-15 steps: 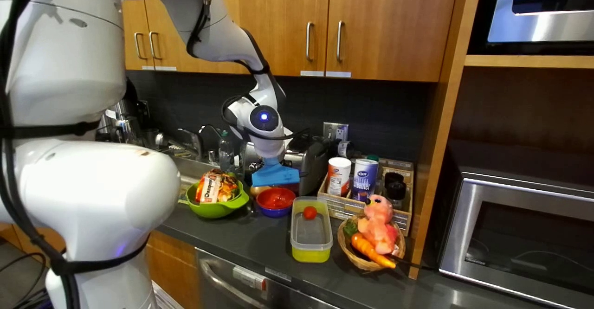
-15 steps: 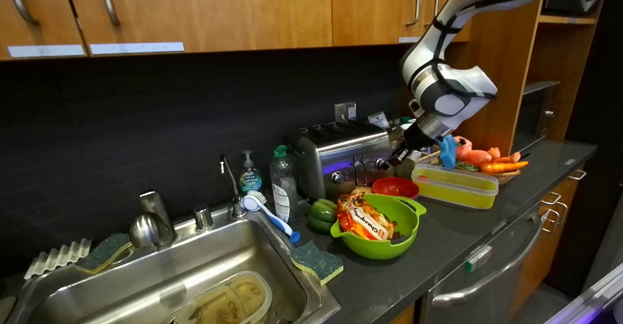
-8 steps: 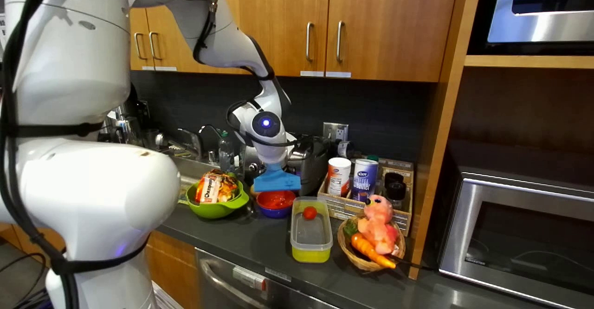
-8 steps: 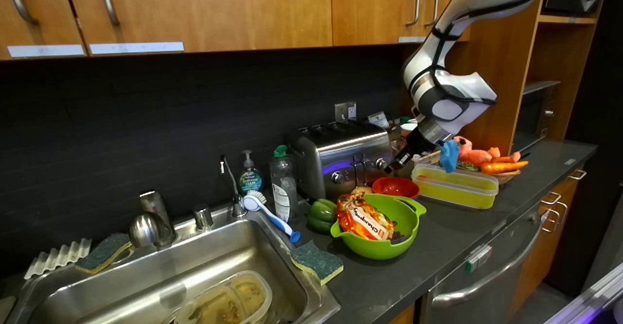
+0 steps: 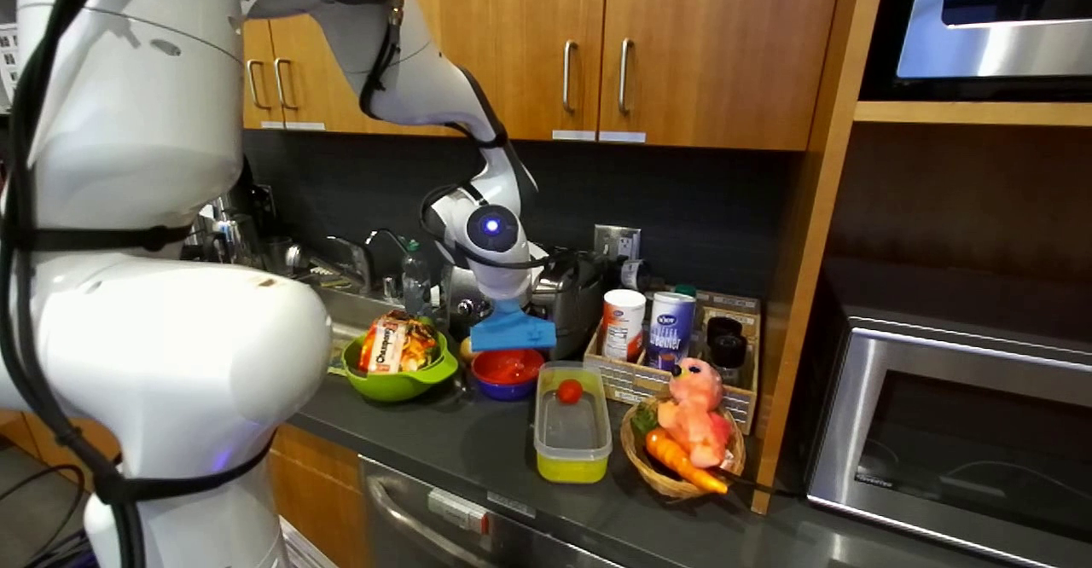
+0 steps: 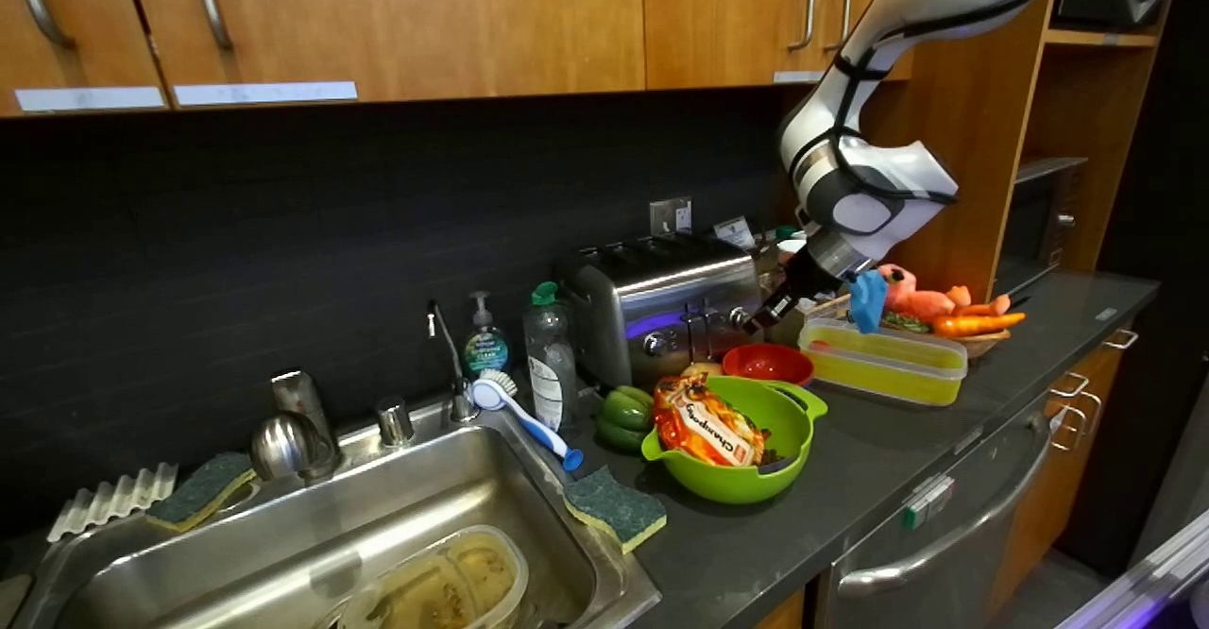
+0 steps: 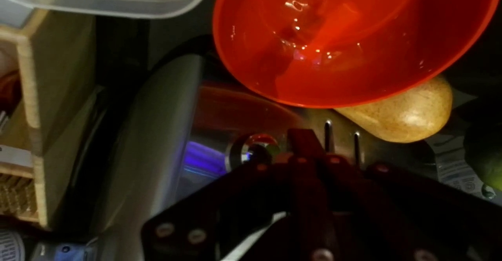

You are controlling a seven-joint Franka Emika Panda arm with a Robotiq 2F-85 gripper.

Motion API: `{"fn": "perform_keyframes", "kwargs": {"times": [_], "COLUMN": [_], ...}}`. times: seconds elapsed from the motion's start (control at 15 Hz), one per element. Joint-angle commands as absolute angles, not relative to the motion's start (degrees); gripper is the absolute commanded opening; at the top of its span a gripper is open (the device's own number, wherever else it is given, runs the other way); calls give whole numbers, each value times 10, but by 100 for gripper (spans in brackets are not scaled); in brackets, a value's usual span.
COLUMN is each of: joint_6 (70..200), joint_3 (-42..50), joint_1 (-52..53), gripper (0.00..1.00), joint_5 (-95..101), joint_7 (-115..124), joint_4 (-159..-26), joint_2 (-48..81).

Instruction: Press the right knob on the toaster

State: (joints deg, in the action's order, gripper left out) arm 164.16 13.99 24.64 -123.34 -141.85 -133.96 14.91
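Observation:
The silver toaster [image 6: 661, 294] stands against the back wall. It shows in both exterior views, partly behind my arm in an exterior view [image 5: 573, 299]. Its right knob [image 6: 739, 316] is a round shiny dial, also in the wrist view [image 7: 255, 150], where my fingers cover its lower part. My gripper [image 6: 756, 323] points down at the toaster's front with its black fingertips close to the right knob. In the wrist view the fingertips [image 7: 304, 141] are together, empty, between the knob and the two thin levers [image 7: 328, 135]. I cannot tell whether they touch the knob.
A red bowl [image 7: 345, 57] and a tan gourd-like item [image 7: 408, 112] sit before the toaster. A green colander [image 6: 746, 478] and a yellow-green container [image 6: 883, 369] stand nearer. A wooden caddy [image 5: 627, 380] is beside the toaster; a green-capped bottle [image 6: 551, 365] stands at its other side.
My gripper has come down slightly and shifted a little, uncovering more of the right knob. In the last half second it has moved slightly back toward the knob. Toaster and counter items are unmoved.

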Motion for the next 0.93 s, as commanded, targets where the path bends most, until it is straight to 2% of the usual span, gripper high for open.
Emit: {"fn": "perform_keyframes", "kwargs": {"times": [0.0,0.87], "joint_6": [1651,1637], "joint_3": [149,161], "joint_1": [251,248], "gripper": [0,0], "joint_5": [-1262,-1283], "joint_7": [-1451,-1471], "joint_4": [-1325,-1322], "joint_2": [152,150]}}
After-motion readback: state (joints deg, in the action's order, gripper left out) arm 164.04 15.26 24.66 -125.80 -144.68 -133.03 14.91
